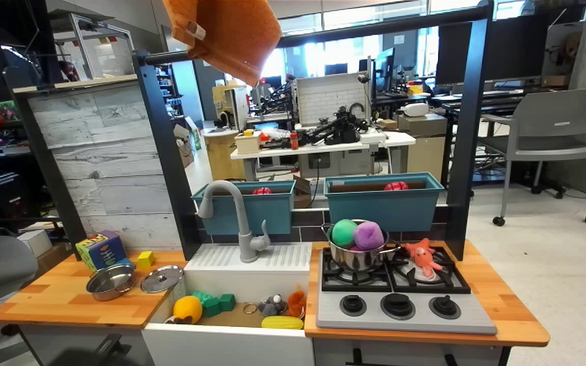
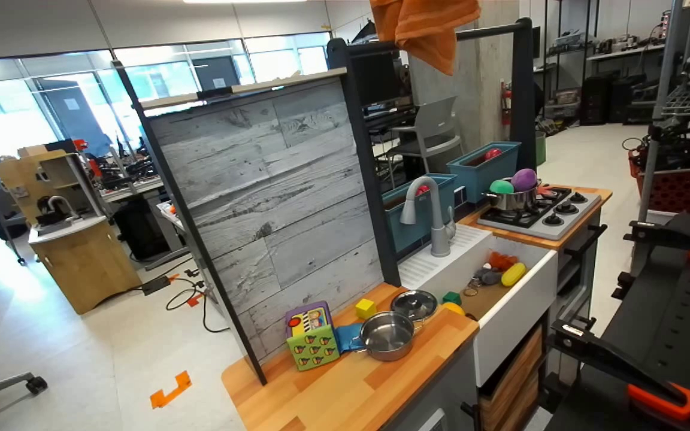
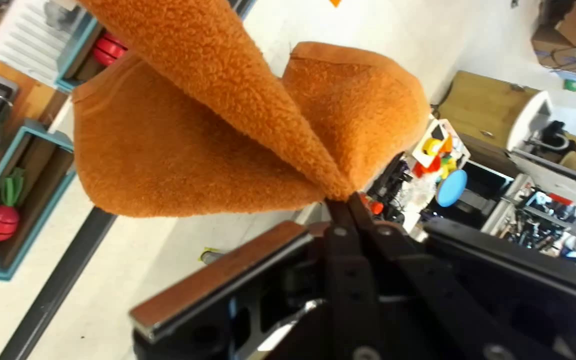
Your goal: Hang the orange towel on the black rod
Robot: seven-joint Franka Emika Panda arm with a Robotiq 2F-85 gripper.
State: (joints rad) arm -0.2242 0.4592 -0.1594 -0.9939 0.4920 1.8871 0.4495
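At left in an exterior view, a pan (image 1: 111, 281) and lid (image 1: 163, 279) sit on the bench (image 1: 49, 305); further right, the orange towel (image 1: 237, 38) hangs high, overlapping the black rod (image 1: 384, 26), contact unclear; beyond, a pot (image 1: 356, 261) holds 1 green ball (image 1: 344, 233) and 1 purple ball (image 1: 368, 235). In the wrist view, the end effector (image 3: 346, 201) is clamped on the towel.

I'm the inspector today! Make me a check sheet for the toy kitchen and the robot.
Surface: wooden countertop, with a pan and yellow block on it.
Job's things: orange towel covers part of the black rod in both exterior views; whether they touch, I can't tell.
Clutter: green toy and purple toy in the pot on the stove; yellow corn in the sink.
Gripper: jaws shut on the orange towel.
Cables: black cable on the floor.
Surroundings: grey chair and white desk beyond the wooden countertop.
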